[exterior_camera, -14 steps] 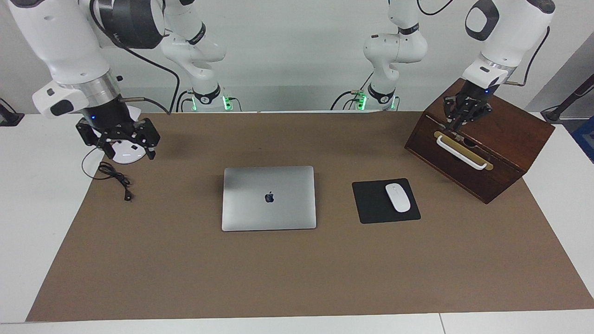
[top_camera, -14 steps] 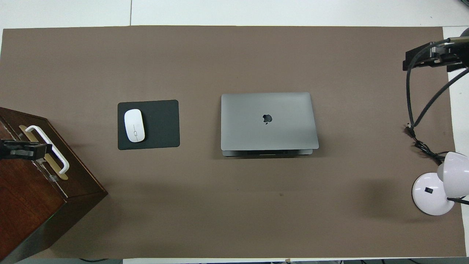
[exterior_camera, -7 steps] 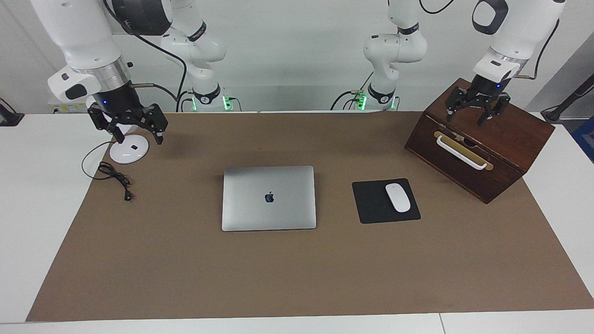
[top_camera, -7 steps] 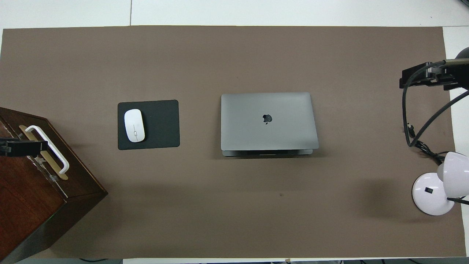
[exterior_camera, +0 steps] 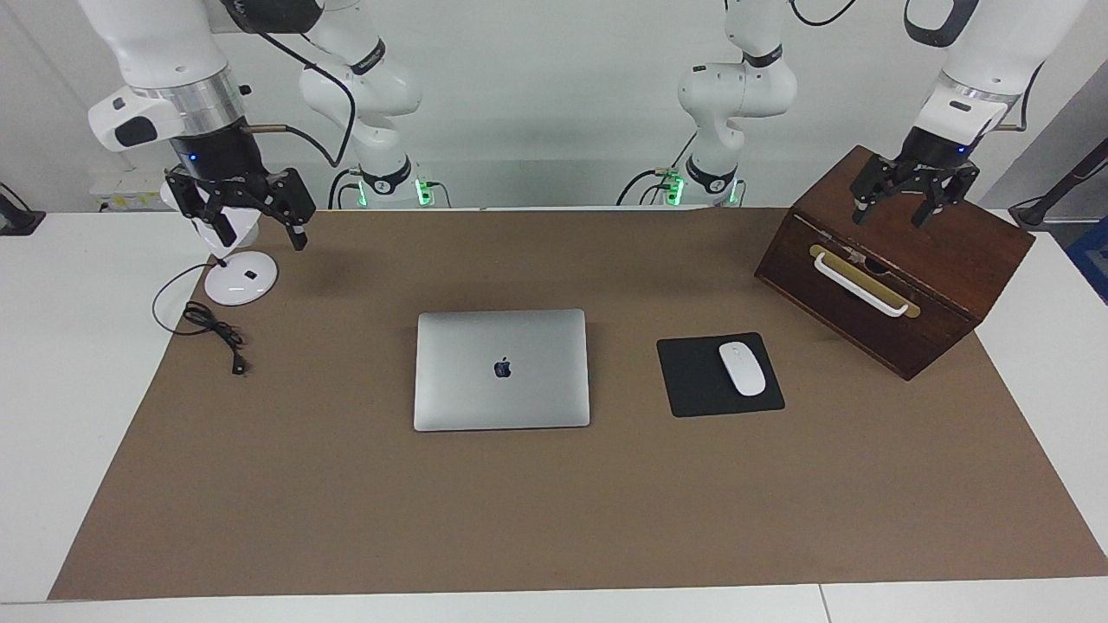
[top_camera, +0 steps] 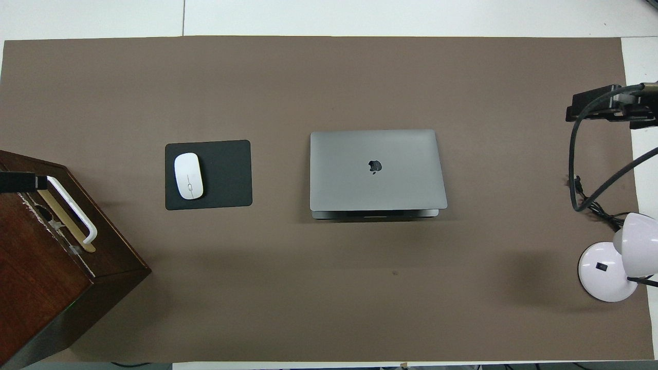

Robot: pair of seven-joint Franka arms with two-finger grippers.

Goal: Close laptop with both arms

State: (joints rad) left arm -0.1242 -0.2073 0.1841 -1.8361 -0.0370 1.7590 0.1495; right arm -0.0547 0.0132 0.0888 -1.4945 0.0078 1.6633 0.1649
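Observation:
The silver-grey laptop (exterior_camera: 502, 369) lies flat in the middle of the brown mat with its lid down and the apple logo up. It also shows in the overhead view (top_camera: 377, 167). My left gripper (exterior_camera: 905, 206) hangs open and empty in the air over the top of the wooden box (exterior_camera: 952, 238). Only its tip shows in the overhead view (top_camera: 18, 182). My right gripper (exterior_camera: 257, 227) hangs open and empty over the mat's edge, and shows at the edge of the overhead view (top_camera: 611, 105). Both are well apart from the laptop.
A white mouse (exterior_camera: 742, 368) lies on a black mouse pad (exterior_camera: 692, 381) beside the laptop, toward the left arm's end. The box has a white handle (exterior_camera: 861, 284). A black cable (exterior_camera: 216, 333) lies by the lamp at the right arm's end.
Both grippers have risen and drawn back toward the robots. The left one lifted away from the box's handle and its fingers spread. The laptop has not moved.

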